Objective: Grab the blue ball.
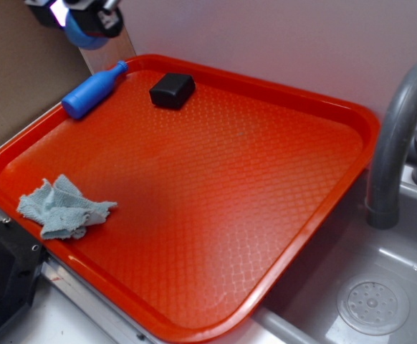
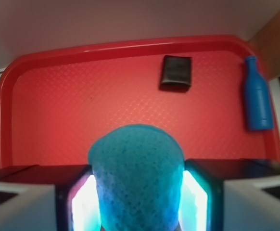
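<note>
Ball [image 2: 136,175] sits between the gripper [image 2: 136,192] pads [image 2: 84,202], clamped on both sides and lifted high above the tray [image 2: 72,120]. In the exterior view it shows only partly at the top left corner, near the wall. Surface dimpled, looks light and probably a bit squashy, maybe foam or rubber; can't confirm. Round shape could roll out if the squeeze is off-centre, so the hold belongs across the widest part, which is about where the pads sit now. Grab looks done or nearly.

Tray is orange-red, textured, raised rim, mostly bare. On it: bottle [image 1: 92,90] by the far edge, black block [image 1: 172,90] just right of it, cloth [image 1: 64,208] crumpled near the left rim. Sink [image 1: 380,287] and faucet [image 1: 398,136] to the right. Plenty of free room underneath.
</note>
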{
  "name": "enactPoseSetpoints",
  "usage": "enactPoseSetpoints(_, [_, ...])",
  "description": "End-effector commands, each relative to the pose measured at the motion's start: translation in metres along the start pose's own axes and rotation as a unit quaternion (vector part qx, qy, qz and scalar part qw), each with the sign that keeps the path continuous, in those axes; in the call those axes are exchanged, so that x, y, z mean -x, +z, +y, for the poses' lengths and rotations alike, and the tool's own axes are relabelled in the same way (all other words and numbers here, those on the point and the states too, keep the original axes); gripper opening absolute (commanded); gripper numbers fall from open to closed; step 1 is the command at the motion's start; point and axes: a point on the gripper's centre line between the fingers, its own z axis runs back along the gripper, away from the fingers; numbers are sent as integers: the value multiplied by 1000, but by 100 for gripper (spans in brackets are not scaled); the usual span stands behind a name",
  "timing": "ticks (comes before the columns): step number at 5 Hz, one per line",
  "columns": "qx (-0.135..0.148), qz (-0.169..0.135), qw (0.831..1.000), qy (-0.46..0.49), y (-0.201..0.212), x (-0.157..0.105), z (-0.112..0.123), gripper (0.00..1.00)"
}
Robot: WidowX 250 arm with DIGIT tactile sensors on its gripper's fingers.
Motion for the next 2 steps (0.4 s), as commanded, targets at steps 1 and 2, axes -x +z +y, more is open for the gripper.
enactPoseSetpoints(1, [5,20,1000,9,18,0,-5,0])
enactPoseSetpoints(2, [8,7,1000,18,24,3,-5,0])
